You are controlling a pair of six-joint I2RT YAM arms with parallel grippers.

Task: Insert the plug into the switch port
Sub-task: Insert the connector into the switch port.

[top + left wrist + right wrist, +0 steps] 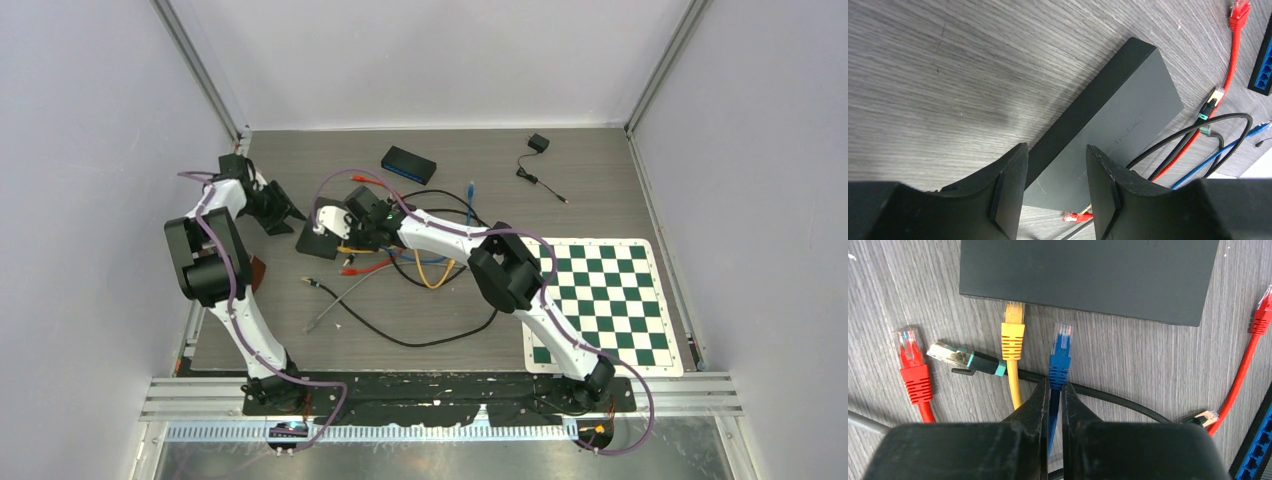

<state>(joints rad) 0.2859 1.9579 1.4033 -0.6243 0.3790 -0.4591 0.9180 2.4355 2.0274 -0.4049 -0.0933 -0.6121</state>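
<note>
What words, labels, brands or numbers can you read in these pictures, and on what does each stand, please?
None can be read.
Dark switch: blank top, only faint scratches.
Second switch with blue ports: too small to tell.
Blue plug, yellow plug: no print visible.

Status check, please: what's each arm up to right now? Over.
Right gripper: jaws shut on blue cable, just behind blue plug. Plug short of black switch, not in. Left gripper: jaws open over switch. Yellow plug seated alongside, not blocking.
</note>
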